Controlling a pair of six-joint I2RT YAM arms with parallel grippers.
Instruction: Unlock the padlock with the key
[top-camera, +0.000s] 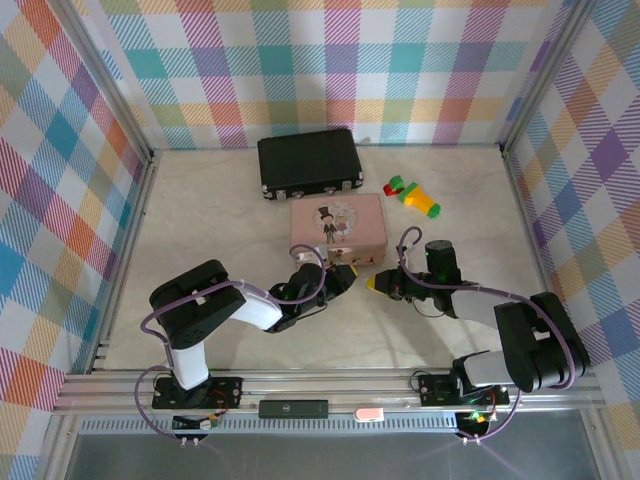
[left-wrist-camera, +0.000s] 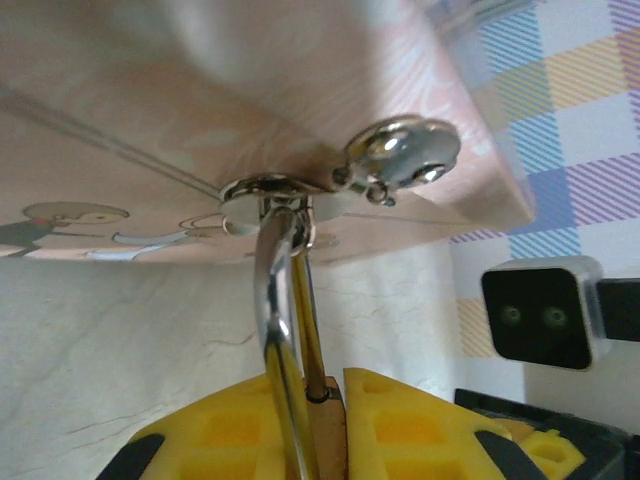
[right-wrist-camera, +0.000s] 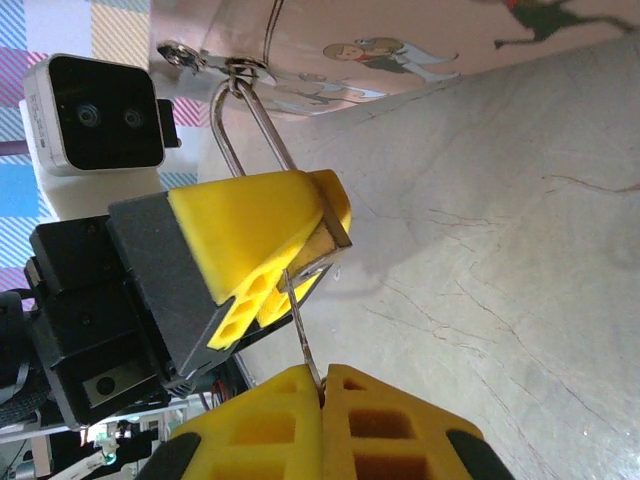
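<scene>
**Top external.** Tin (top-camera: 338, 222), pink, sits mid-table. A black case (top-camera: 310, 162) lies behind it toward the far edge, and toy blocks (top-camera: 412, 195) lie to its far right. Left gripper (top-camera: 340, 275) and right gripper (top-camera: 375, 283) meet tip to tip just before the tin's near side. The task items there are too small to read.

**Left wrist.** Padlock (left-wrist-camera: 325, 425): the brass body is clamped between the left gripper's (left-wrist-camera: 320, 400) yellow pads (left-wrist-camera: 400, 420). The silvery shackle (left-wrist-camera: 275, 300) rises from it and is threaded through the tin's clasp (left-wrist-camera: 262, 192), so the lock hangs off the tin's near side.

**Right wrist.** Key (right-wrist-camera: 303, 345): a thin grey sliver pinched in the closed right gripper (right-wrist-camera: 322, 385). Its tip reaches the underside of the padlock (right-wrist-camera: 335, 235). Whether it is seated in the keyway cannot be told.

**Handling, judged.**
- Padlock: light, rigid, smooth metal, likely to slip or swivel on its shackle.
- Padlock hold: best gripped across the flat faces of the body, as it is now, with the keyway end left bare.
- Tin: it is tethered to the lock, looks light, and may slide if tugged.
- Key: stiff but thin, prone to twisting within soft pads or bending under side load.
- Key hold: grip the flat of the bow and turn about the key's own axis with little push.
</scene>
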